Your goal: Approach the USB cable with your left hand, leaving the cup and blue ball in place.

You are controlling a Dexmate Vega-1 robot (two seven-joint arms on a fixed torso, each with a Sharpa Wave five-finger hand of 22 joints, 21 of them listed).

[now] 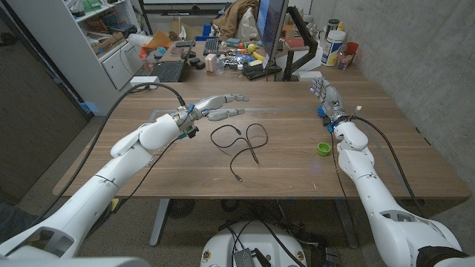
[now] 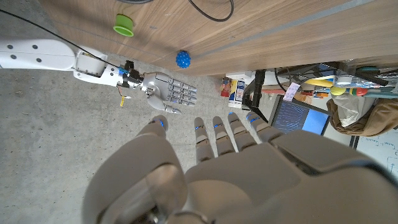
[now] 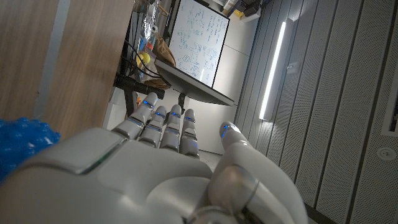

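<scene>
In the head view the black USB cable (image 1: pixel 241 144) lies in loose loops on the wooden desk (image 1: pixel 148 167), and everything else sits around it. The left hand (image 1: pixel 219 107) is just beside the cable's far-left loop, fingers stretched out and apart, grasping nothing; it does not touch the desk. The green cup (image 1: pixel 323 148) stands well to the right of the cable. The blue ball (image 1: pixel 322 112) lies farther back than the cup, right beside the right hand (image 1: pixel 325 93), which stands with its fingers straight and spread — released, nothing in it. Beyond the cable, at the desk's far edge, a monitor (image 1: pixel 272 30) rises among clutter.

In the left wrist view the left hand (image 2: pixel 211 162) shows its palm side, fingers extended and apart. A loop of the cable (image 2: pixel 214 11) lies on the desk, with the cup (image 2: pixel 124 25) off to one side of it and the ball (image 2: pixel 183 59) between cable and right hand (image 2: pixel 165 92), whose fingers are open.

In the right wrist view the right hand (image 3: pixel 168 158) shows its fingers straight and empty — the ball (image 3: pixel 22 140) is close against its side.
</scene>
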